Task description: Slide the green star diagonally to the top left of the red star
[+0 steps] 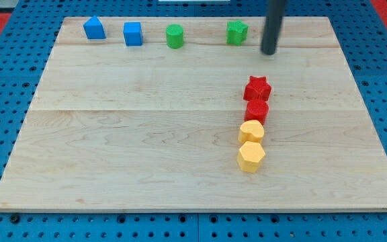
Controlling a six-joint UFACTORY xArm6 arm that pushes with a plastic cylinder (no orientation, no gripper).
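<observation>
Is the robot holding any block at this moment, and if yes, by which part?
Nothing is held. My tip is apart from every block, just to the view's right of the green star.

Pale wooden board (133,148) bearing eight blocks: two blue, two green, two red, two yellow.

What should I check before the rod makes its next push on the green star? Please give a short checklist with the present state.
1. My tip is in view: ok.
2. My tip is apart from the green star, to the view's right of it: ok.
3. Green star is already near the red star: not ok, it sits near the view's top edge.
4. Spot at the red star's top left is free: ok.
5. Red cylinder touches the red star below: cannot tell.
</observation>
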